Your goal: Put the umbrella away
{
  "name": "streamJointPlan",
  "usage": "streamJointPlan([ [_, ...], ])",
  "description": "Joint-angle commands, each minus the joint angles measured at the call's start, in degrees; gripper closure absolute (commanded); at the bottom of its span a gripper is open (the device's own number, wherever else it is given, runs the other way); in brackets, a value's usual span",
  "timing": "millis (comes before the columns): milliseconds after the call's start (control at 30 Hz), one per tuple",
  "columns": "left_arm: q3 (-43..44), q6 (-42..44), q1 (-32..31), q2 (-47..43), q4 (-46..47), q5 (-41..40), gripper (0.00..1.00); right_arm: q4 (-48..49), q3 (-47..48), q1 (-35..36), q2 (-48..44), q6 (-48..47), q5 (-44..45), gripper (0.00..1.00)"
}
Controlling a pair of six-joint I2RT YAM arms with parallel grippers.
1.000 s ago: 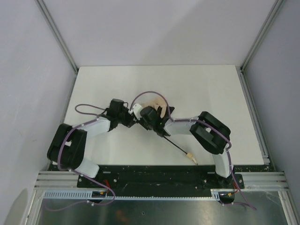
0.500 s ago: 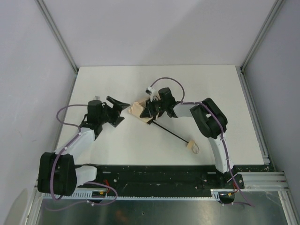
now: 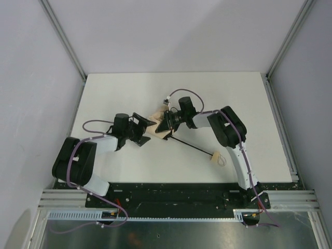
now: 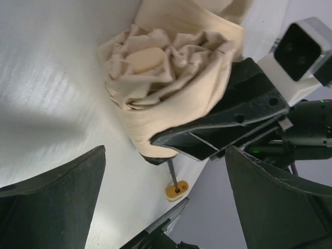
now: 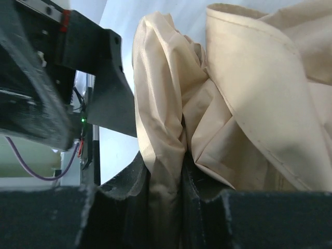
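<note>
White table (image 3: 233, 93), walls (image 3: 166, 36) all around; umbrella (image 4: 171, 78) lies mid-table, shaft (image 3: 192, 147) stretched out toward its handle (image 3: 216, 156); right gripper (image 5: 166, 187) is pinching the bunched canopy (image 5: 249, 104); left gripper (image 3: 144, 128) gapes wide just beside it.

Top view: umbrella (image 3: 156, 129) canopy partly hidden by right gripper (image 3: 165, 125); shaft's upper end beneath it
</note>
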Motion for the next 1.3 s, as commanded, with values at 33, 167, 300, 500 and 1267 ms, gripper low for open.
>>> streamJointPlan([
  [33, 1.6, -5.3, -1.0, 5.5, 3.1, -3.7, 0.01, -16.0, -1.8, 0.5, 7.9, 0.9, -0.4, 1.00],
  [167, 2.0, -5.5, -1.6, 9.3, 3.1, -8.2, 0.08, -18.3, -0.1, 0.2, 8.2, -0.2, -0.8, 1.00],
  [300, 4.1, -2.8, -2.5, 11.8, 3.1, -13.2, 0.22, -23.0, 2.0, 0.2, 8.8, -2.9, -1.1, 1.00],
  [500, 5.1, 0.8, -3.4, 12.8, -0.9, -19.7, 0.51, -26.1, 4.2, 0.4, 9.2, -4.8, -2.3, 1.00],
  [1267, 7.9, 2.4, -4.6, 7.2, -25.9, -15.7, 1.00, -25.8, -13.2, 19.9, -32.6, -35.0, 65.4, 0.17],
])
